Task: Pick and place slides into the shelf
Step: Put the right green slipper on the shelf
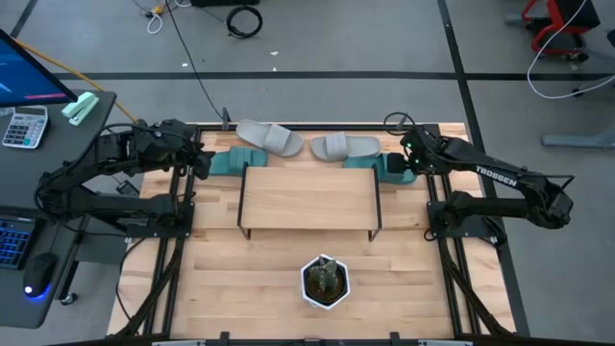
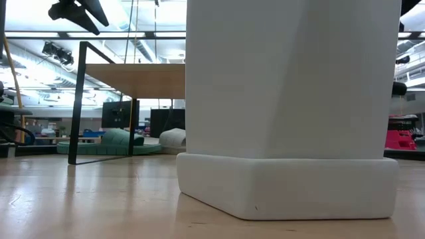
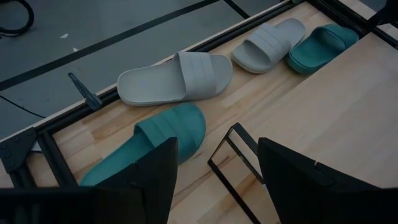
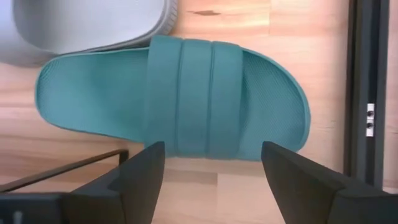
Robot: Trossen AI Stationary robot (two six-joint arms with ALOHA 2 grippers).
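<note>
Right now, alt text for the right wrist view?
A teal slide lies flat on the wood table, directly ahead of the right hand, whose dark fingers are open. A grey slide touches its edge, and the shelf's black leg shows beside one finger.

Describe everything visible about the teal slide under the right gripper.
The teal slide is a soft-looking foam sandal with a wide strap ribbed by lengthwise grooves and a finely textured footbed. It lies flat, sole down, on the wooden table beside the shelf's right end, near the table's black frame rail. A grey slide sits close against its edge; whether they touch is unclear. The right gripper hovers open above it, fingers either side of the strap, not touching.
</note>
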